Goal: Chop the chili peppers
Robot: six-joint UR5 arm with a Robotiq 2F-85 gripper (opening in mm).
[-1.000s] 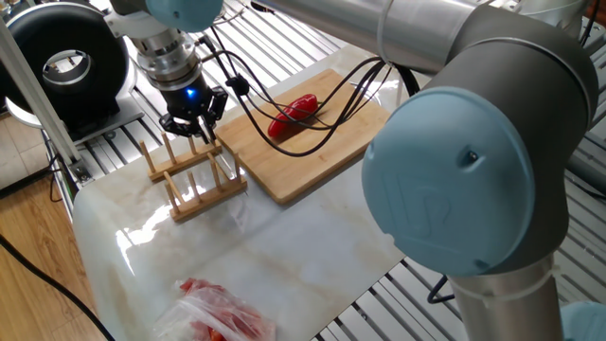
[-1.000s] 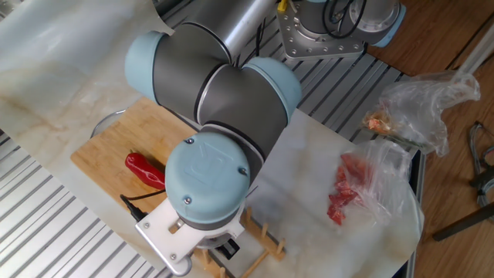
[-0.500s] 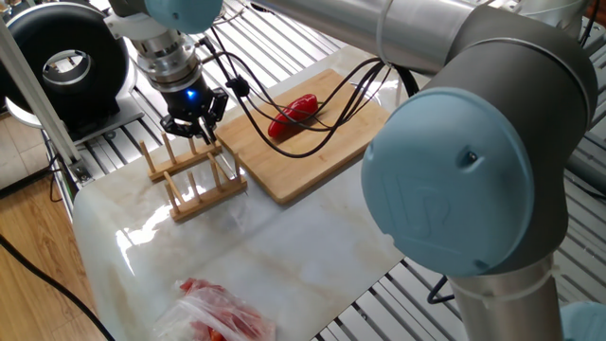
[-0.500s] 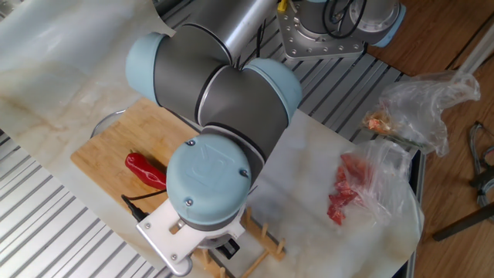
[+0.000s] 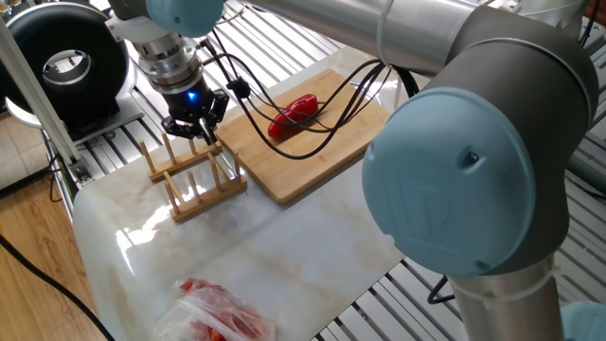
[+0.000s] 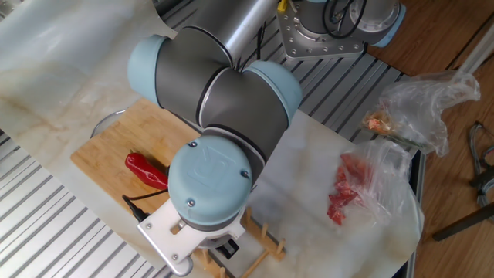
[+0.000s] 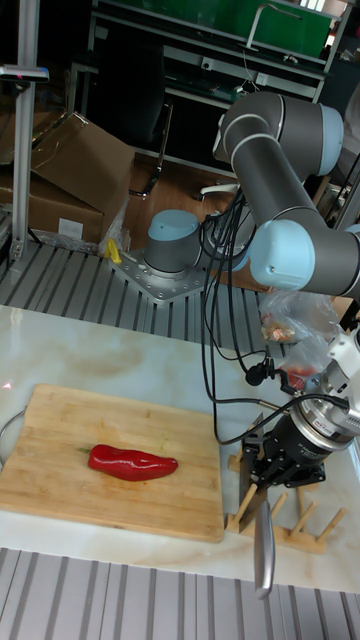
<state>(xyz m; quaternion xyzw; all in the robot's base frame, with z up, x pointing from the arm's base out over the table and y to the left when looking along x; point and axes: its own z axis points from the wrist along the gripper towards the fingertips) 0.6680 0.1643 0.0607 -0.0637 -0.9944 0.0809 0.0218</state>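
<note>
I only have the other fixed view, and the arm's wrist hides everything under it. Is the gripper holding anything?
Observer: Yes. The tall fixed view shows the gripper shut on a knife, with the handle sticking out towards the front.
Operator: Where is it relative to the board?
Observer: It is at the wooden rack, beside the cutting board and not over it.
Operator: Is the pepper cut yet?
Observer: No. The chili pepper lies whole on the board.
</note>
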